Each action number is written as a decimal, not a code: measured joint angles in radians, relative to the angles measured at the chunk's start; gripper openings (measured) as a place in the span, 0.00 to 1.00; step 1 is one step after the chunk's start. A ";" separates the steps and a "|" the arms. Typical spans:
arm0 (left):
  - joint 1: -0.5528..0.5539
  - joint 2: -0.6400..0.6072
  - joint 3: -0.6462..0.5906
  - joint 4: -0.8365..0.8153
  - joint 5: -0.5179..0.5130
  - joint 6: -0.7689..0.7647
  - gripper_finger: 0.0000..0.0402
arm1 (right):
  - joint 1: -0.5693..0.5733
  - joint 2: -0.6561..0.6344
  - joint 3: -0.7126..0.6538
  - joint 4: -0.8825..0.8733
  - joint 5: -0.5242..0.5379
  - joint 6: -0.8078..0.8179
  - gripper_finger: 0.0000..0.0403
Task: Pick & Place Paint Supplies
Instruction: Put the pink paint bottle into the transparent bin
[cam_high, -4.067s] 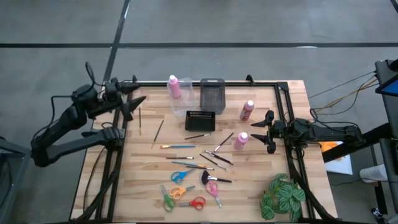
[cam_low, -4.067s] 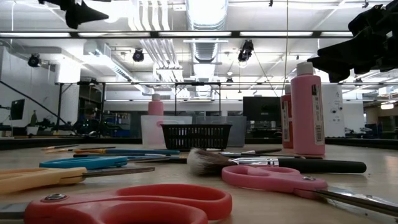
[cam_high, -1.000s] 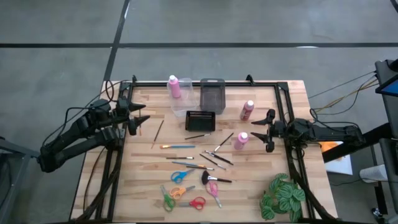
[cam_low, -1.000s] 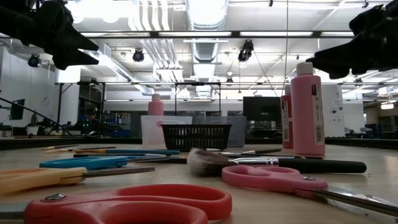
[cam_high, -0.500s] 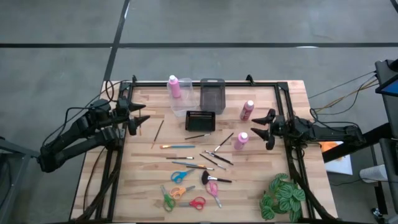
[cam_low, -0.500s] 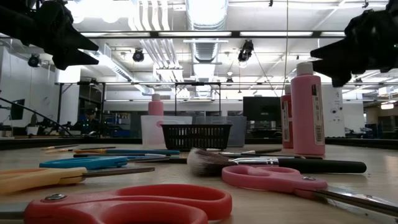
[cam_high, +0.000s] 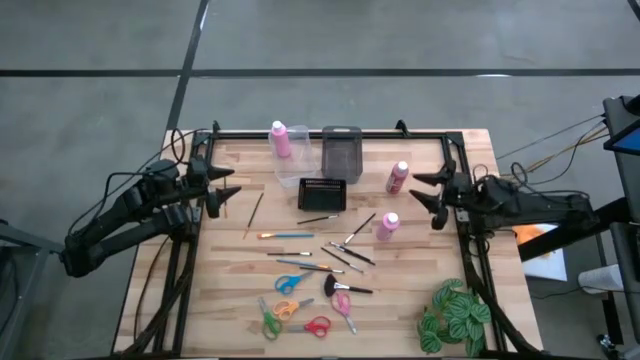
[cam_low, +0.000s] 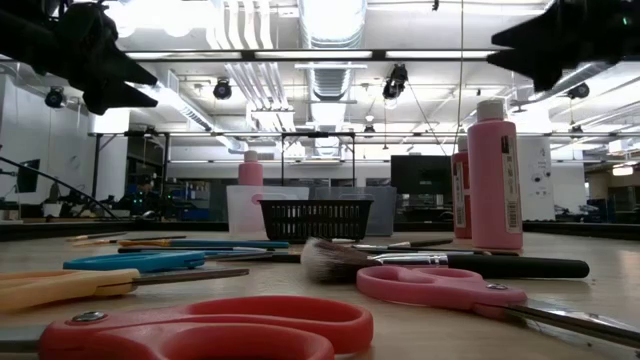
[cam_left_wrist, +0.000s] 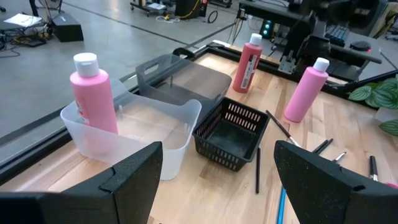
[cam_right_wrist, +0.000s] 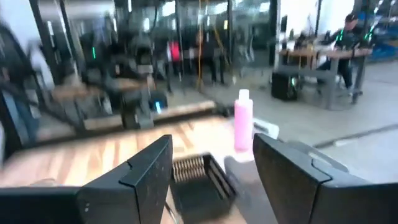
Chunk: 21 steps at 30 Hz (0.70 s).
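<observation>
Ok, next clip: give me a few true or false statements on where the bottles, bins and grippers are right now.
1. One pink bottle stands inside the clear bin. True.
2. The black basket holds a pink bottle. False: it holds no bottle.
3. The right gripper grips a bottle. False: it is open and holds nothing, beside the two bottles on the right.
4. The left gripper is open at the table's left edge. True.
5. The scissors lie in the basket. False: they lie on the table.

Overhead view straight down, low view level at tabletop, wrist views forward, all sharing the black basket (cam_high: 322, 194).
</observation>
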 joint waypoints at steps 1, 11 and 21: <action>0.000 0.000 0.000 -0.001 0.000 0.000 0.77 | 0.000 0.043 0.051 -0.057 -0.010 -0.006 0.55; 0.000 0.000 0.000 -0.002 0.000 0.000 0.77 | 0.000 0.532 0.507 -0.620 -0.110 0.084 0.55; 0.000 0.000 0.000 -0.001 0.000 0.000 0.77 | 0.001 0.916 0.832 -0.930 -0.241 0.363 0.55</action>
